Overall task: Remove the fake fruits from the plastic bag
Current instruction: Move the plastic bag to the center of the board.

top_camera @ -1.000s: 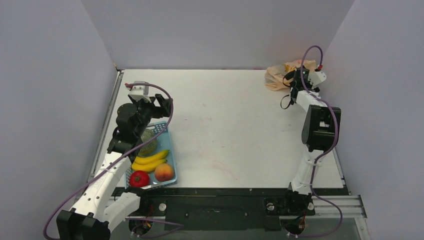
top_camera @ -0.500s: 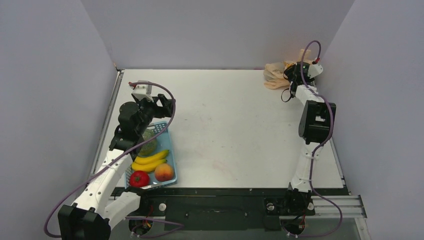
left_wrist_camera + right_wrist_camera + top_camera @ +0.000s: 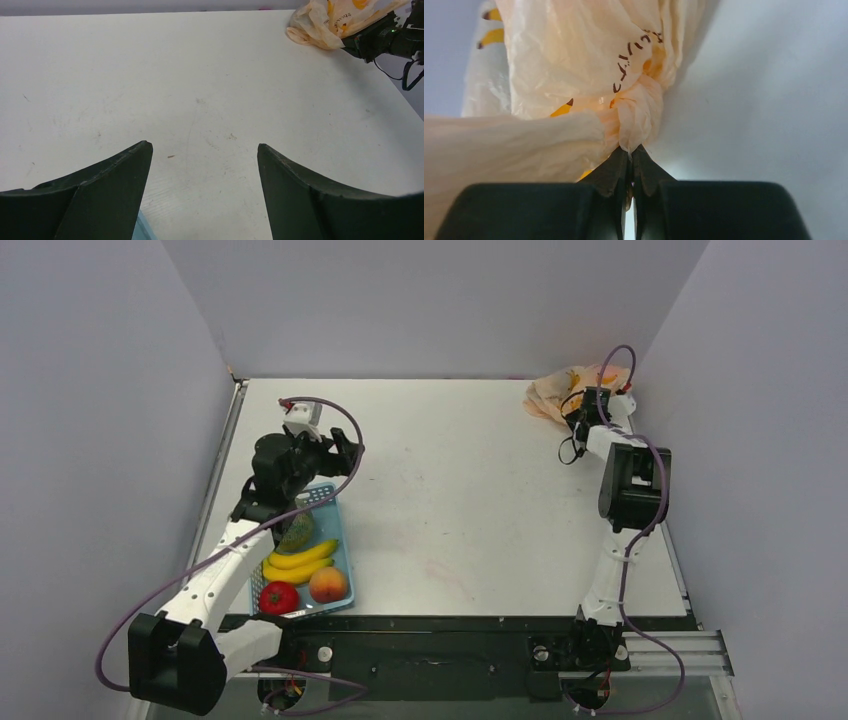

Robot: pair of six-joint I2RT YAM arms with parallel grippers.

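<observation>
The plastic bag (image 3: 556, 392) lies crumpled in the far right corner of the table, pale peach with yellow-orange printed marks. My right gripper (image 3: 577, 406) is at its near side. In the right wrist view the right gripper (image 3: 630, 150) is shut on the twisted knot of the plastic bag (image 3: 589, 75), with thin film pinched between the tips. The fake fruits are in the blue basket. My left gripper (image 3: 346, 452) hovers open over bare table beyond the basket. In the left wrist view the left gripper (image 3: 204, 146) holds nothing, and the bag (image 3: 327, 22) shows far off at the upper right.
A blue mesh basket (image 3: 338, 537) stands at the near left, holding a green melon (image 3: 297, 531), bananas (image 3: 299, 561), a red tomato-like fruit (image 3: 278, 597) and a peach (image 3: 328, 585). Grey walls close in the table on three sides, and the bag lies close to the right wall.
My right gripper has gone from open to shut on the bag's knot, and the bag has bunched up. The left arm has moved forward and to the right, still open.
</observation>
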